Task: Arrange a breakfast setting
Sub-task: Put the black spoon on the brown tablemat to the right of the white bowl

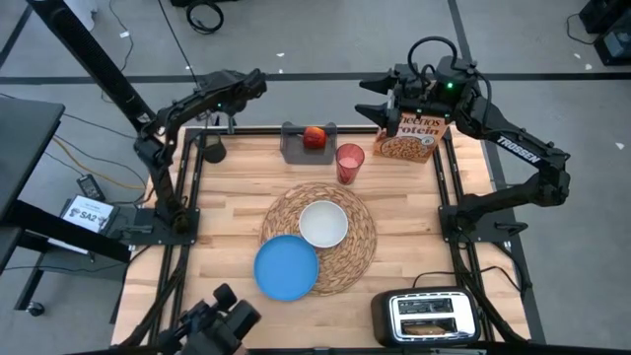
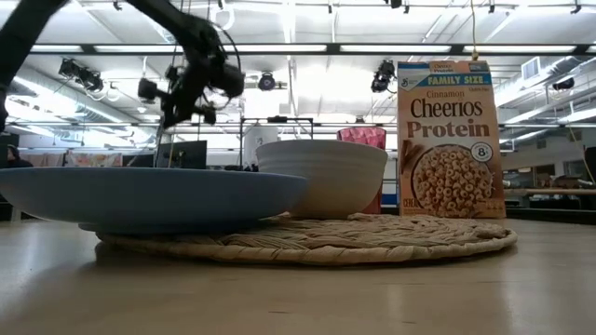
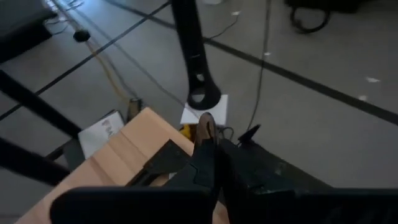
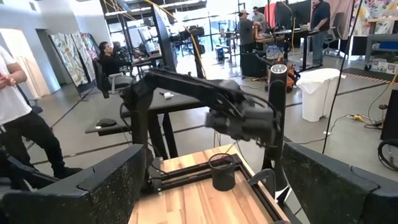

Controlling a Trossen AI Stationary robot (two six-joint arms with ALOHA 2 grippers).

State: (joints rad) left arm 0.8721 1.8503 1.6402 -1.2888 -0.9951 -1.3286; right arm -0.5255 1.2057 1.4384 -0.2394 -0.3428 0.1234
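Jaws: left gripper (image 1: 258,79) together, right gripper (image 1: 369,101) apart (toast slice (image 1: 430,324) shows only overhead).

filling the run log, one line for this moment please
left pincer: shut, raised at far edge | right pincer: open, beside cereal box | bowl, plate on placemat

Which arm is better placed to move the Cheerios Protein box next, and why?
The right. Its open right gripper hovers beside the Cheerios Protein box; the shut left gripper hangs beyond the table's far left corner.
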